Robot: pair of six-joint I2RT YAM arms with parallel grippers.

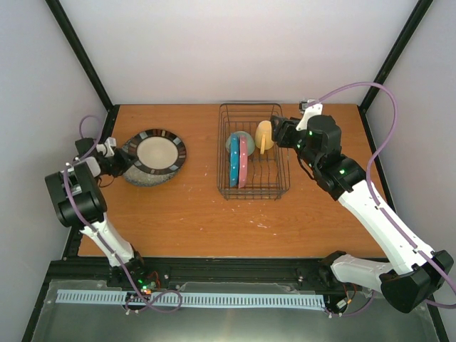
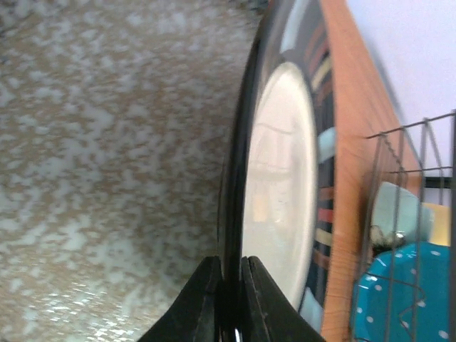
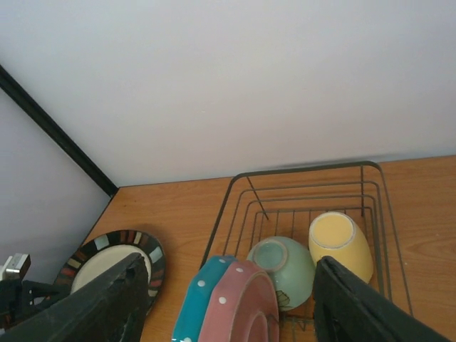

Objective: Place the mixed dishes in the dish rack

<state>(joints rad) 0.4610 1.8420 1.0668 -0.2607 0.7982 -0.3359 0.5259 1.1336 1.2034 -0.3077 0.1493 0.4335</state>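
My left gripper [image 1: 120, 161] [image 2: 229, 261] is shut on the dark rim of the cream-centred plate [image 1: 158, 151] [image 2: 281, 178]. One finger presses its back, the other its cream face. The plate stands tilted at the table's left, its face toward the dish rack [image 1: 254, 195] [image 3: 306, 169]. In the rack stand the blue dotted plate [image 1: 234, 159] [image 3: 201, 299] and the pink-red dotted plate [image 1: 243, 161] [image 3: 246, 303] on edge. Behind them lie the pale green bowl [image 1: 237, 140] [image 3: 285, 267] and the yellow mug [image 1: 264, 135] [image 3: 340, 242]. My right gripper [image 1: 279, 132] [image 3: 231, 265] hangs open over the rack's back right, holding nothing.
The rack's far right part [image 1: 274, 171] holds only bare wires. Black frame posts [image 1: 82, 53] and white walls close in the back and sides. Bare wooden table [image 1: 199, 214] lies between plate and rack and along the near edge.
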